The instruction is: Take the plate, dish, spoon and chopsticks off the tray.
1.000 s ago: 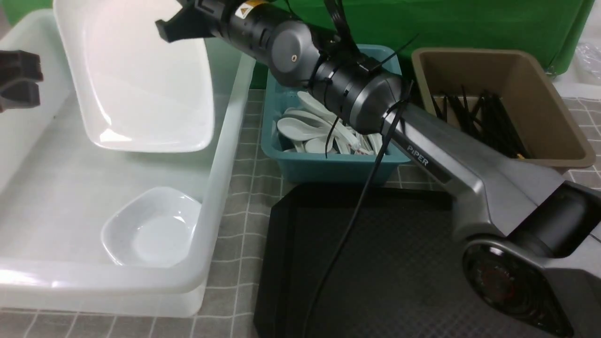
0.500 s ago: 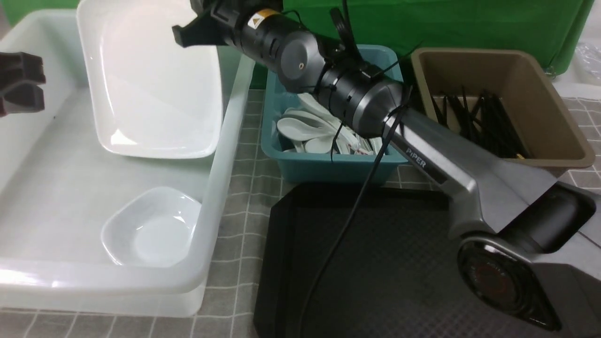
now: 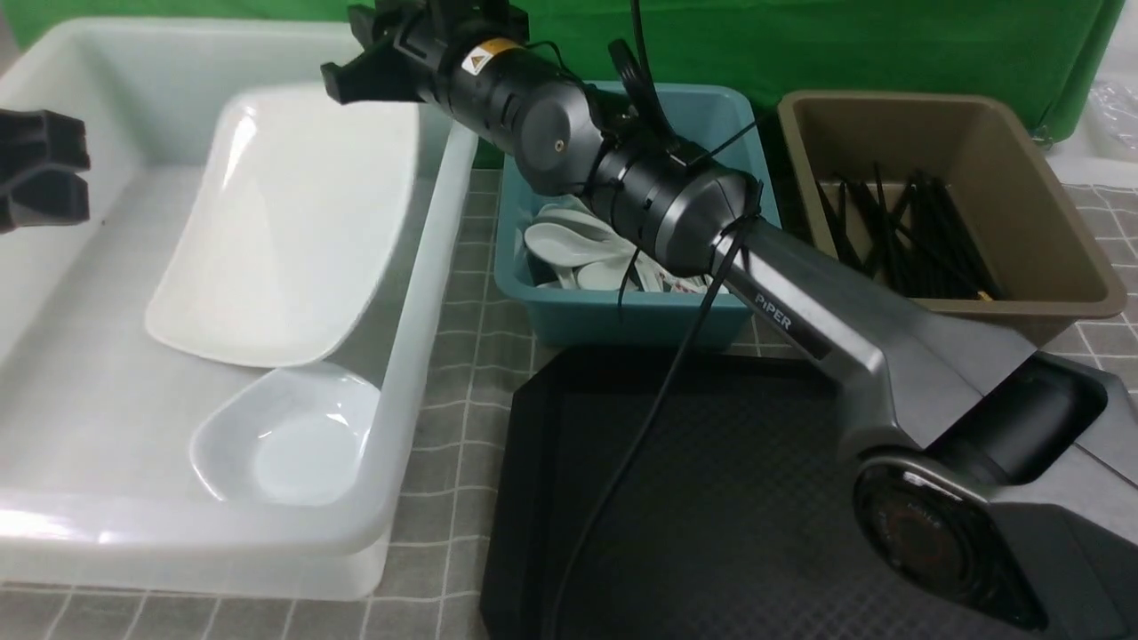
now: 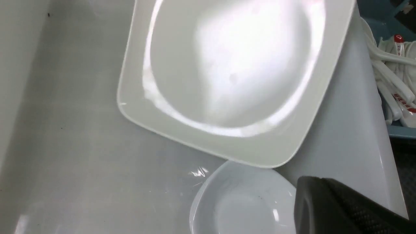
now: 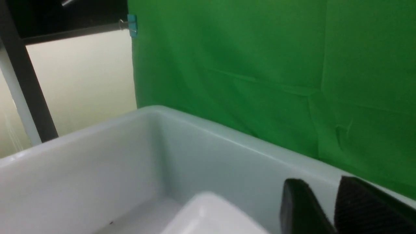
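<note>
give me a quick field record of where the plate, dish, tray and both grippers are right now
plate: in the translucent white bin, tilted, just let go and still dropping, near edge overlapping the small dish
small dish: on the bin floor, near corner
tray: nothing seen on the visible part
right gripper: above the plate's far edge, jaws slightly apart, plate not held
left gripper: over the bin's left side, holding nothing
blue tub: white spoons
brown tub: black chopsticks

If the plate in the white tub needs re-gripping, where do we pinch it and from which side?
Probably the raised far rim of the plate, beside the right gripper, coming from above. The plate is tilted: its far edge is still high but dropping, and its low near edge overlaps the small dish. The flat rim suits a thin pinch; the near edge looks crowded.
</note>
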